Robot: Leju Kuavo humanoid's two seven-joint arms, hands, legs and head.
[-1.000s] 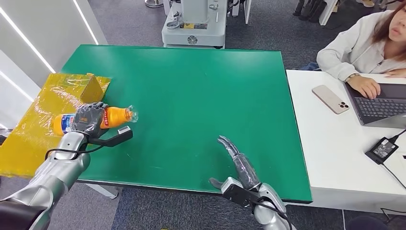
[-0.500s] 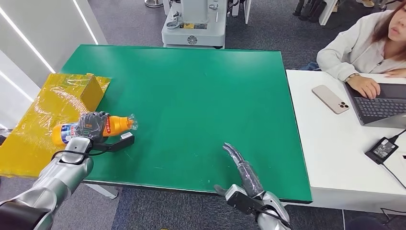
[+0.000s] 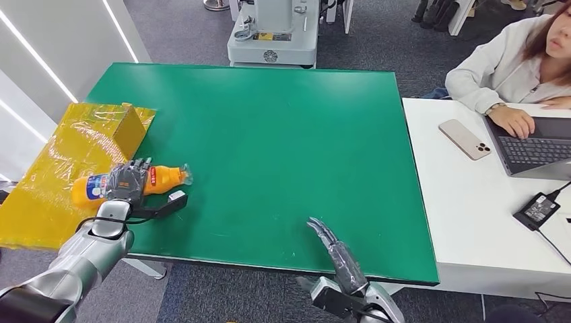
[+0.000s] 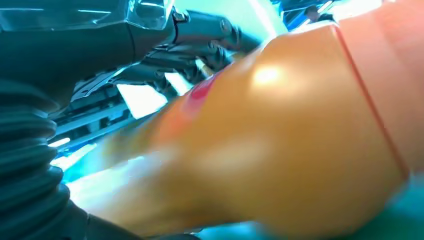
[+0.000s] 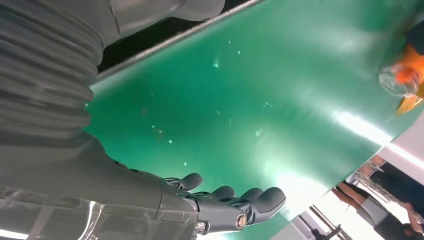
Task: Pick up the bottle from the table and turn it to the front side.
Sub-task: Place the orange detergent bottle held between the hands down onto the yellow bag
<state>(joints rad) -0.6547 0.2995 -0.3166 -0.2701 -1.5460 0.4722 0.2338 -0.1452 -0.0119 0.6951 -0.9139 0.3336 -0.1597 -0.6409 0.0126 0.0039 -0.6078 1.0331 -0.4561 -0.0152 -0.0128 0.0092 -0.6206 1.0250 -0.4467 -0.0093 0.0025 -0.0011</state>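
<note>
Hiding the orange bottle [image 3: 158,177]'s middle, left hand [image 3: 125,182] opening over it; right hand [image 3: 339,250] empty, fingers straight.

Blurred orange bottle [image 4: 280,150] across centre and right, being released by left hand [image 4: 90,65] at upper left; green worktop [image 4: 400,215] lower right.

The left arm reached in over the desk's [image 3: 269,134] near-left corner, its silver forearm angled toward the left edge. The left hand [image 3: 126,182] was opening over the middle of the bottle [image 3: 165,176], dark fingers [image 4: 200,37] straightening off it. The right arm came up at the near edge, toward the right corner. The right hand [image 3: 339,252] held nothing, fingers [image 5: 250,200] straight, slightly apart, pointing away over the desk.
</note>
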